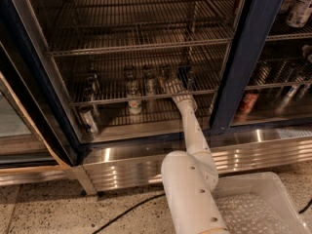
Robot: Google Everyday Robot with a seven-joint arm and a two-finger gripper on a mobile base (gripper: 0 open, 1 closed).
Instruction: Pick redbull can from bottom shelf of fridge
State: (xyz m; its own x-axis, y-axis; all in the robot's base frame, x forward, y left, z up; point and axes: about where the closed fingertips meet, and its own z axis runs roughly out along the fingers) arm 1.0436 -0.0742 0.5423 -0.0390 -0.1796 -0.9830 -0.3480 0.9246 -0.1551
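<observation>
Deep within the fridge (243,57), the redbull can (164,73) is seen upright on the bottom shelf (108,89) at the gripper (171,85), whose opening cannot be judged; light, slick and dentable, it is best clasped mid-body.
</observation>
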